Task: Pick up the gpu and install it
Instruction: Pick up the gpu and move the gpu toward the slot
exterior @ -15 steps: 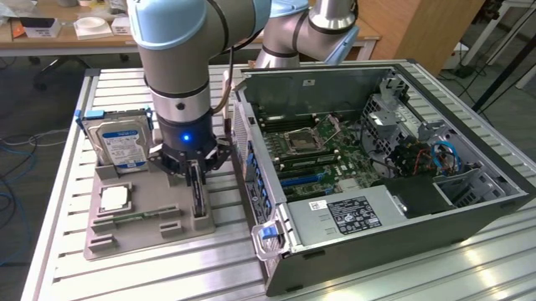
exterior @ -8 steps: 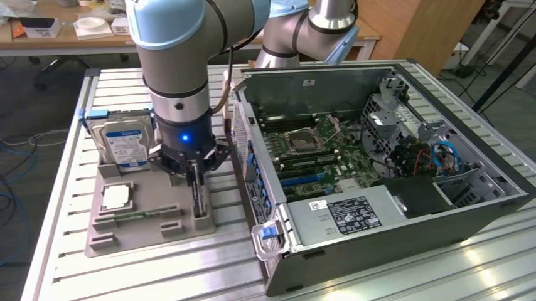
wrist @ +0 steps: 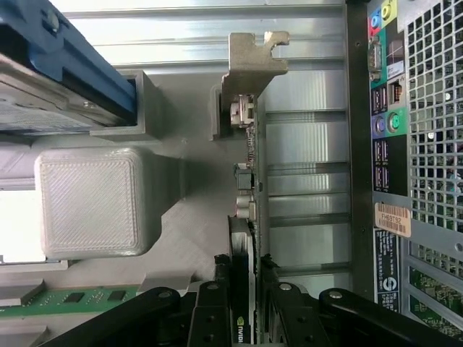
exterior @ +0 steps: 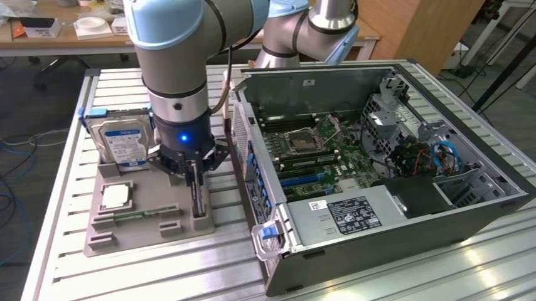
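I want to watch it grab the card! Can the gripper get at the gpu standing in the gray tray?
Looks like yes: the gripper has its jaws either side of the gpu, seemingly pressed on it, nothing between.

Tabletop is one of those ribbed aluminium slat jobs, silvery all over. Two things sit straight on it: a grey printed holder tray toward the edge on the exterior view's left, and an open dark PC case lying on its side across most of the other half. They're just beside each other, not touching.
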`<state>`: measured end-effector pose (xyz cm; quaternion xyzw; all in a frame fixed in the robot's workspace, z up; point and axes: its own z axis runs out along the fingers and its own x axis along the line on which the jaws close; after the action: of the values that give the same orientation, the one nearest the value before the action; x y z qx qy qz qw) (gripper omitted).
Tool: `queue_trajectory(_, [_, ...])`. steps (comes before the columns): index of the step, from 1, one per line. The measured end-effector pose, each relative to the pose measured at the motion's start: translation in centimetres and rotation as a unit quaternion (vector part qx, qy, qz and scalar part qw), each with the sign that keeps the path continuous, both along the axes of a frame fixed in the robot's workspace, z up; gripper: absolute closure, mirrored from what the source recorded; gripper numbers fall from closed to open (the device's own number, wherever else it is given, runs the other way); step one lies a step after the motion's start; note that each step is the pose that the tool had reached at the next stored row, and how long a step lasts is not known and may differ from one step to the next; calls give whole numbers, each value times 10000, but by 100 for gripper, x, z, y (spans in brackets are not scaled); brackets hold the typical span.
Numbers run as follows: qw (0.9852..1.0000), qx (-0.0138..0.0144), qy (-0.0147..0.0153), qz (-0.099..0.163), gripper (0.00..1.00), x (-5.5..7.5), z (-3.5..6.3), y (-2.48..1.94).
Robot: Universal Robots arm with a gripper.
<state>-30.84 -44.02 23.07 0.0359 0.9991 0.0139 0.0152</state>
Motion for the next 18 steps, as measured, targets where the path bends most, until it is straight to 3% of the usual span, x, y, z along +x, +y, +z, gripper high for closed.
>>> queue_trajectory(18, [10000, 0, -1, 0, 74, -3, 0, 0])
